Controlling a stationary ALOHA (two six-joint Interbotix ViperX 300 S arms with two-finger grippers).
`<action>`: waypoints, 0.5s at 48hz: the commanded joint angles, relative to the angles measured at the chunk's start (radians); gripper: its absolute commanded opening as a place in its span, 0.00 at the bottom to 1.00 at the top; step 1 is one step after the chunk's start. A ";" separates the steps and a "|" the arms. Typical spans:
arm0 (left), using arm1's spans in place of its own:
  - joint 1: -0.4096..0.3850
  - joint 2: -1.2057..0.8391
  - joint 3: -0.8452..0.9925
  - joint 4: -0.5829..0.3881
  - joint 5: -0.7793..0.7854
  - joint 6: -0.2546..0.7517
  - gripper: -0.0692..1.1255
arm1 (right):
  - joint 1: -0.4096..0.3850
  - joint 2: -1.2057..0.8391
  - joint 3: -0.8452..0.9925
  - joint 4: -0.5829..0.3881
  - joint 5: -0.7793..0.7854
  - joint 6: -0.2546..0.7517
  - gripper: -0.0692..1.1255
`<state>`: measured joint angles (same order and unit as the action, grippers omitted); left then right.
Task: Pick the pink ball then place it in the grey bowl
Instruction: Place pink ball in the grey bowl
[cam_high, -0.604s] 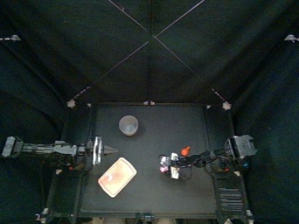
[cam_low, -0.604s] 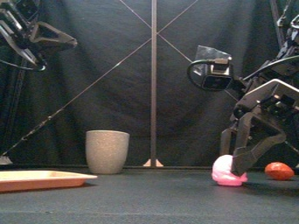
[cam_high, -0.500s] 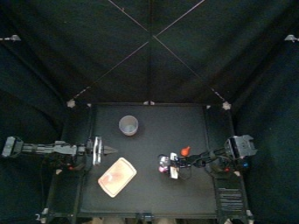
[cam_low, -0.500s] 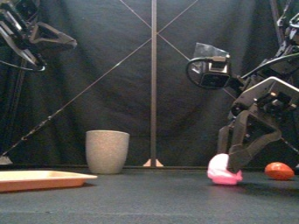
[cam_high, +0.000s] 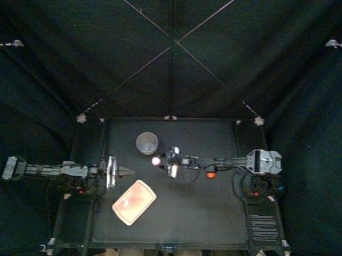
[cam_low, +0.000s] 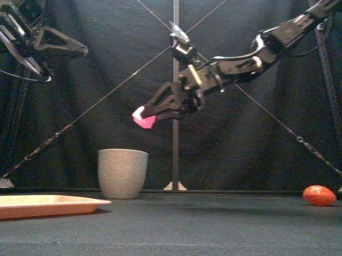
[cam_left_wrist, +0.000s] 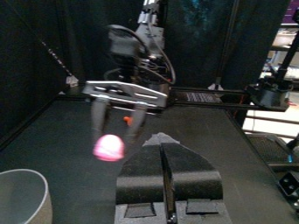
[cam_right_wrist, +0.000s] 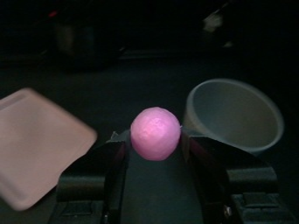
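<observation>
Pink ball (cam_low: 143, 118) in right hand (cam_low: 151, 112), up near grey bowl (cam_low: 123, 173) and tray (cam_low: 47, 204).

ball (cam_low: 143, 118): bright pink, plain
bowl (cam_low: 123, 172): pale grey
tray (cam_low: 47, 205): pale pink, plain
round toy (cam_low: 317, 195): red-orange
table (cam_low: 201, 230): black

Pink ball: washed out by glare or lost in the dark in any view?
Top view: pink ball is a small bright spot near the grey bowl; front view: well lit against the black curtain; left wrist view: it glows, surface detail washed out; right wrist view: surface detail clear.
</observation>
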<state>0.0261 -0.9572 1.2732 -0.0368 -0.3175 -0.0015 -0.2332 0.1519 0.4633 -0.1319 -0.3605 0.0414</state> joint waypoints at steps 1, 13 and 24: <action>0.002 0.005 -0.006 -0.008 -0.011 -0.003 0.10 | -0.077 0.071 -0.124 0.002 -0.060 0.002 0.60; 0.003 0.005 -0.002 -0.034 0.005 0.003 0.10 | -0.123 0.222 -0.295 0.041 0.020 0.000 0.61; 0.009 0.005 -0.002 -0.034 0.000 0.005 0.10 | -0.132 0.241 -0.327 0.048 0.121 0.002 0.69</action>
<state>0.0307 -0.9587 1.2855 -0.0690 -0.3114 0.0031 -0.3636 0.4157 0.1595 -0.0874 -0.2516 0.0445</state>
